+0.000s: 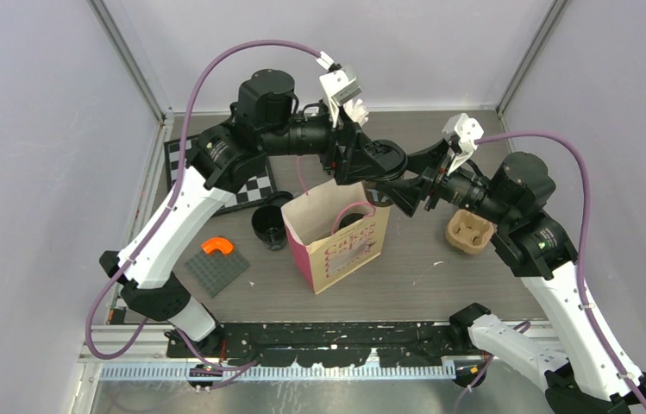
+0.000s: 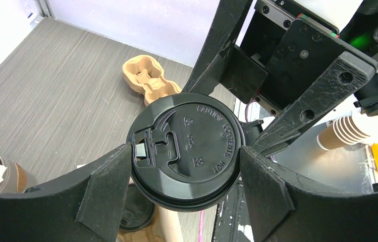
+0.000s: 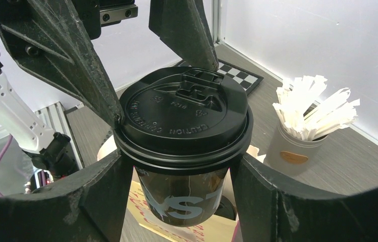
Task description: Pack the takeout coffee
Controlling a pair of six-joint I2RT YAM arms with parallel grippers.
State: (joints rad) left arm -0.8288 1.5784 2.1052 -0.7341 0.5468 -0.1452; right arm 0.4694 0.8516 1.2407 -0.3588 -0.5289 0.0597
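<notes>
One black takeout coffee cup [image 1: 385,161] with a round black lid [image 2: 186,143] hangs above the open pink paper bag [image 1: 345,246]. Both grippers meet on it. My left gripper [image 2: 184,156] has its fingers pressed against opposite sides of the lid. My right gripper [image 3: 181,166] is part open around the cup's body [image 3: 184,194] just under the lid's rim. In the top view the left gripper [image 1: 367,168] comes in from the left and the right gripper [image 1: 403,185] from the right. A second lidded black cup [image 2: 136,212] stands down inside the bag.
A brown pulp cup carrier [image 1: 472,233] lies right of the bag. A grey cup of white wrapped sticks [image 3: 298,146] stands near a checkerboard [image 1: 246,194]. A grey studded plate [image 1: 216,269] with an orange piece [image 1: 217,247] lies at the front left.
</notes>
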